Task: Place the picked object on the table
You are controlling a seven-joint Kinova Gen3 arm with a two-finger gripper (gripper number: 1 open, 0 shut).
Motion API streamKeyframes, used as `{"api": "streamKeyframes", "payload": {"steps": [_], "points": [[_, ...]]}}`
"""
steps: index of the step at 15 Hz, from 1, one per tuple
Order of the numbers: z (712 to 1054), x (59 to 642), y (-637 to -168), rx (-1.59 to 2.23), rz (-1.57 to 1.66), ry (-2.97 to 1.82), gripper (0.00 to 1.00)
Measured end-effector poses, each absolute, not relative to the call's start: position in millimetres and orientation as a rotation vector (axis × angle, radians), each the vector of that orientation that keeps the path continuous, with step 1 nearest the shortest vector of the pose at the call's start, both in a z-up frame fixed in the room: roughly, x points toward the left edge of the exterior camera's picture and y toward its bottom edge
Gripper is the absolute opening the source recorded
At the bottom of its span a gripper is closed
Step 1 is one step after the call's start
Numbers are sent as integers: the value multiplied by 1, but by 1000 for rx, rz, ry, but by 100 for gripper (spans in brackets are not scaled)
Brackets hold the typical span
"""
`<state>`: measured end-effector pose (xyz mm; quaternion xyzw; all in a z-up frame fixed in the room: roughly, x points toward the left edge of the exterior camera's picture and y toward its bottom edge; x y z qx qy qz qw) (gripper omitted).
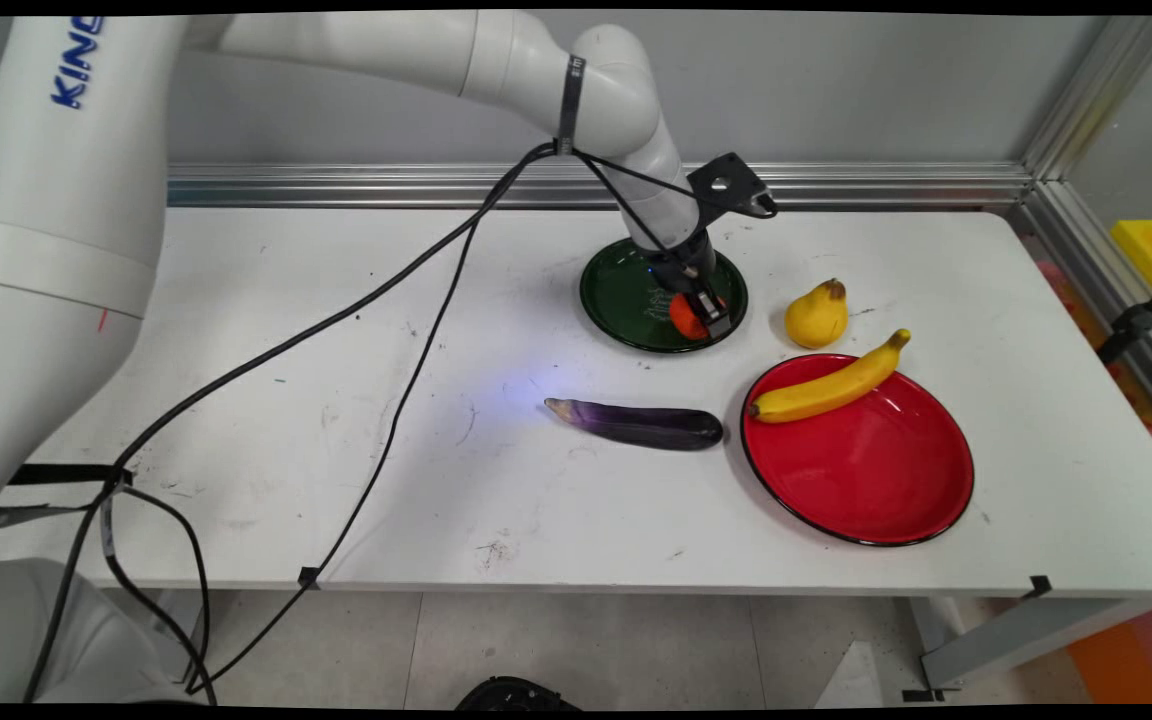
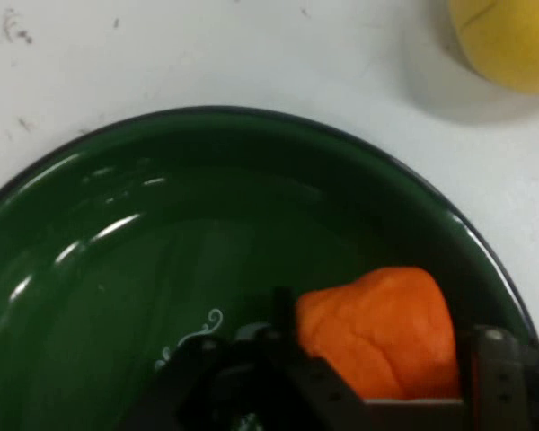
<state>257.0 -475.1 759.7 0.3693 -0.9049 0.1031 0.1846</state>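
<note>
Orange fruit (image 2: 377, 332) sits clenched between the fingers (image 2: 494, 373) of the hand (image 1: 701, 305), low over the right part of the green plate (image 1: 626, 290), which lies toward the far edge of the surface (image 1: 336, 400). Whether the fruit touches the plate I cannot tell. A pear (image 1: 817, 314) stands just right of that plate. Nearer the front edge, a banana (image 1: 829, 386) rests across the far rim of a red plate (image 1: 866, 470), with an eggplant (image 1: 636, 423) just beside it on the left.

Claw (image 1: 701, 310) low, angled down, fingers (image 2: 283, 314) either side of something.
</note>
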Motion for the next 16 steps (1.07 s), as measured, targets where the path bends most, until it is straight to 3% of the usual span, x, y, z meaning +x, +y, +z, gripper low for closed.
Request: {"api": "streamKeyframes", "payload": {"steps": [9, 16], "points": [[796, 274, -466, 964, 319, -2596, 0], [864, 297, -417, 749, 281, -2647, 0]]}}
